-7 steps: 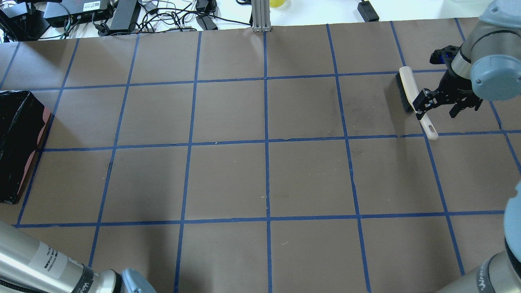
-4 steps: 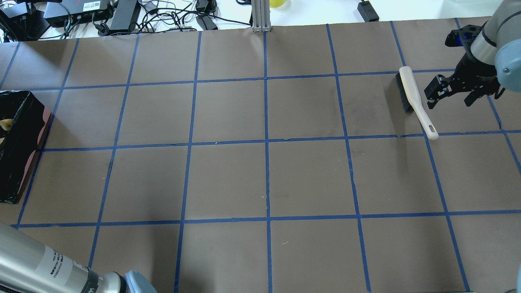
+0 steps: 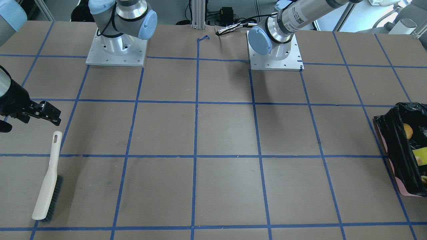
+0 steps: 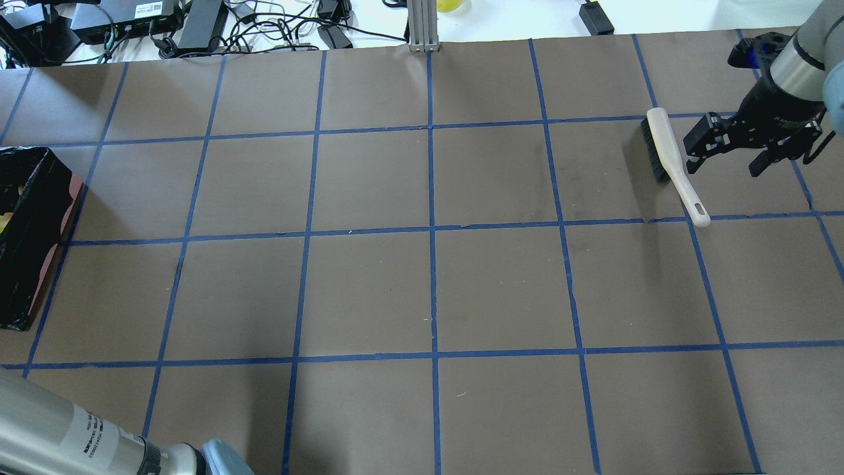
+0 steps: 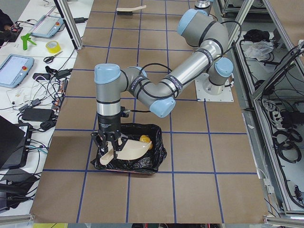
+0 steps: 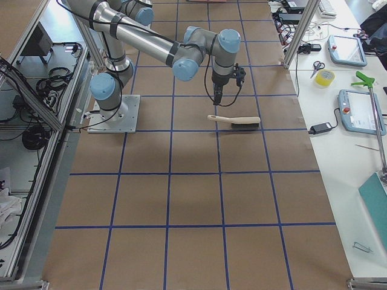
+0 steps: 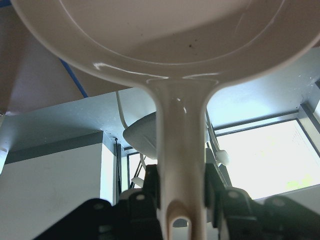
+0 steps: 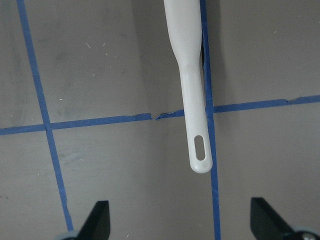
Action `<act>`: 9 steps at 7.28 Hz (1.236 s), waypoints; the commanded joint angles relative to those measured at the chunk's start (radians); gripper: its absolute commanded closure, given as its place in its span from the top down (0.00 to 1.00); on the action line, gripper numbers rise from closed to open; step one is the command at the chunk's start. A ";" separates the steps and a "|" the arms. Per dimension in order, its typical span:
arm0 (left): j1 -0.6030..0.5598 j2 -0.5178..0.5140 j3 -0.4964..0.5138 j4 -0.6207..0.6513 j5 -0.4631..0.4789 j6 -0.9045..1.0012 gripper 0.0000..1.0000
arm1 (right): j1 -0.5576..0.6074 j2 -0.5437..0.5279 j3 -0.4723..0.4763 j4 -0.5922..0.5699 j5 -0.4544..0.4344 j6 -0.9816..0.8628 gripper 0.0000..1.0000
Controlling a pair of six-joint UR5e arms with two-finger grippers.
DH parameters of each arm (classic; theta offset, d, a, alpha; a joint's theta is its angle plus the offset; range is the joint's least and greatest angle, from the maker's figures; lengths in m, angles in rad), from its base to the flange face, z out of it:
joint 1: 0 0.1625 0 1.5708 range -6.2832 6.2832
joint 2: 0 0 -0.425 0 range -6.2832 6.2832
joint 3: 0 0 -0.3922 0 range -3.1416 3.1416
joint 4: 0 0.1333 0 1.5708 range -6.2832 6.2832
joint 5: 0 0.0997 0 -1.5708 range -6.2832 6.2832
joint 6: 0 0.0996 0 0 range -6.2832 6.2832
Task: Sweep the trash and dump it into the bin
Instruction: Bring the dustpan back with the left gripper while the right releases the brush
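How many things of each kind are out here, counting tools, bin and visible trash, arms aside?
Brush: 1
Dustpan: 1
Bin: 1
Trash pieces showing in the bin: 3, one amber, one yellow-green, one brownish at the view's edge; others may be hidden
Total: 6

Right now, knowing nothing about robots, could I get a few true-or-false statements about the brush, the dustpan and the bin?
1. The right gripper holds the brush. False: it hangs open, apart from the brush, which lies on the table.
2. The left gripper clamps the dustpan by its handle. True.
3. Pieces of trash lie inside the bin. True.
4. The dustpan sits on the table beside the brush. False: it is held over the bin.
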 commanded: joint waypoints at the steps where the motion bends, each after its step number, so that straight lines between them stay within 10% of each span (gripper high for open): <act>1: 0.002 0.011 0.006 -0.076 -0.073 -0.045 0.00 | 0.007 -0.031 -0.011 0.023 0.008 0.018 1.00; 9: -0.301 -0.033 -0.021 -0.398 -0.450 -0.604 0.00 | 0.212 -0.098 -0.049 -0.042 -0.009 0.155 1.00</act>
